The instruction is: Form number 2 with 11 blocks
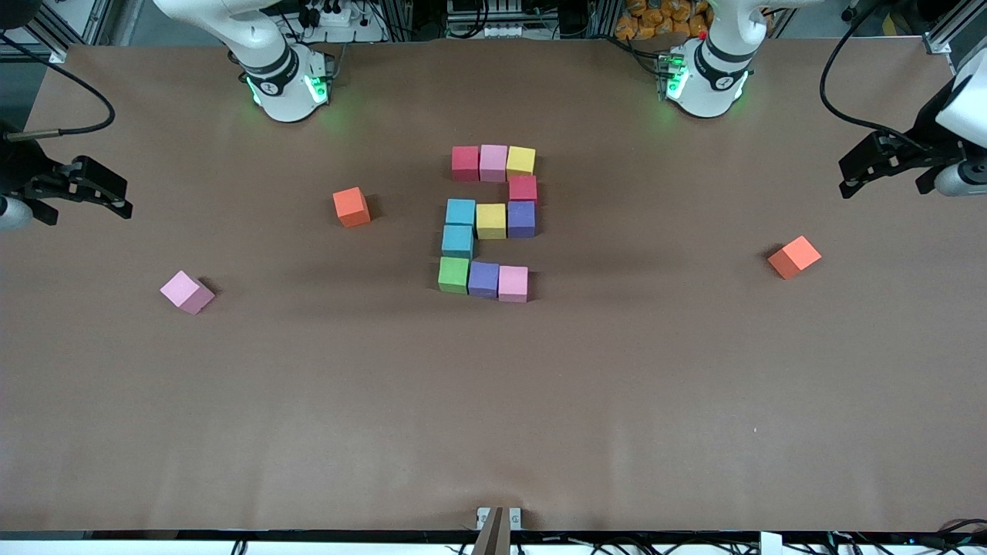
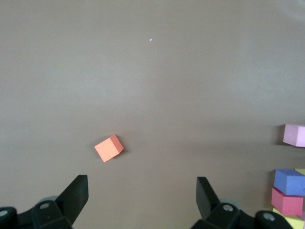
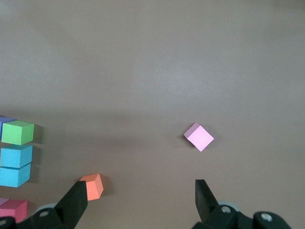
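Observation:
Eleven blocks lie together mid-table in the shape of a 2. Red (image 1: 465,163), pink (image 1: 493,163) and yellow (image 1: 520,161) make the row nearest the bases, with a red block (image 1: 523,188) below it. Light blue (image 1: 460,212), yellow (image 1: 490,220) and purple (image 1: 521,219) make the middle row, with a light blue block (image 1: 457,241) below. Green (image 1: 453,275), purple (image 1: 483,279) and pink (image 1: 513,283) make the nearest row. My left gripper (image 1: 856,176) (image 2: 143,195) is open and empty at its end of the table. My right gripper (image 1: 116,196) (image 3: 141,198) is open and empty at the other end.
A loose pink cube (image 1: 186,292) (image 3: 199,137) lies toward the right arm's end. One orange cube (image 1: 352,206) (image 3: 92,186) sits between it and the figure. Another orange cube (image 1: 794,257) (image 2: 108,148) lies toward the left arm's end.

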### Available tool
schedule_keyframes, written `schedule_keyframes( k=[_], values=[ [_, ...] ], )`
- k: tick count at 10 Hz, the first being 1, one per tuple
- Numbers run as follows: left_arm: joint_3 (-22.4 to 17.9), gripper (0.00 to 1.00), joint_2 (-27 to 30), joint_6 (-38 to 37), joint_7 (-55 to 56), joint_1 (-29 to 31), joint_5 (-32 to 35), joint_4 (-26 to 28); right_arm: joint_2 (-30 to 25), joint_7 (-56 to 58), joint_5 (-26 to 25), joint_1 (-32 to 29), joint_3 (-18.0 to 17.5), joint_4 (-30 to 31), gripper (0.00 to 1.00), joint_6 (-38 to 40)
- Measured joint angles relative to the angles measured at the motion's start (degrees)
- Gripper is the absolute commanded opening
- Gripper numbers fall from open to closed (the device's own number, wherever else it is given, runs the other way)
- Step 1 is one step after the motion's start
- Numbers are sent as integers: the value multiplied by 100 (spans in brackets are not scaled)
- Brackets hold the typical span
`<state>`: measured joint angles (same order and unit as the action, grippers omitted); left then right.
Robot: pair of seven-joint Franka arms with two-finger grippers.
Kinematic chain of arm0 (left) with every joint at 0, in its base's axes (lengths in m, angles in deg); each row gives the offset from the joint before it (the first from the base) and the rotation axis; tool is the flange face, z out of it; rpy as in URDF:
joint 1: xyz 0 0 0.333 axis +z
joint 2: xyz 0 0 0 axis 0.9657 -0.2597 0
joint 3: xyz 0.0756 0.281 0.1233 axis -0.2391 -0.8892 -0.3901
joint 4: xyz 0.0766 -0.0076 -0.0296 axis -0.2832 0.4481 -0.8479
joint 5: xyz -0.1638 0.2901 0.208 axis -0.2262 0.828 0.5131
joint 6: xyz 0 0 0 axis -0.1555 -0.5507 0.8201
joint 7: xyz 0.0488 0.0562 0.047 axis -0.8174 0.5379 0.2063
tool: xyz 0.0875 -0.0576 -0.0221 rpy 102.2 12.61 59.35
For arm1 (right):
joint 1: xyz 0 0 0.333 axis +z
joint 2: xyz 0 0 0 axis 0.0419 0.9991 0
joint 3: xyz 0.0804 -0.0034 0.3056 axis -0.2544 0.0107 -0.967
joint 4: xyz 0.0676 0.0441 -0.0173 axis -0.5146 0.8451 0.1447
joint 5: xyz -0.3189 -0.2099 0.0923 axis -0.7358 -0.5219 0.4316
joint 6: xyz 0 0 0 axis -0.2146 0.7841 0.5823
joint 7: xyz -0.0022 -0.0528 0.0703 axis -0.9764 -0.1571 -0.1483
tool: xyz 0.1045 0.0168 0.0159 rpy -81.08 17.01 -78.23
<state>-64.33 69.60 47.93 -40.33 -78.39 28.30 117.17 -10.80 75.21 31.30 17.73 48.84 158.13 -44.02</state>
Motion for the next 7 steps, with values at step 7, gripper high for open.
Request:
schedule_keyframes(
  k=[7],
  values=[
    [14, 100, -170, -171, -233, -90, -63, -203, 0, 1, 0, -8, 13, -1, 100, 4]
  ],
)
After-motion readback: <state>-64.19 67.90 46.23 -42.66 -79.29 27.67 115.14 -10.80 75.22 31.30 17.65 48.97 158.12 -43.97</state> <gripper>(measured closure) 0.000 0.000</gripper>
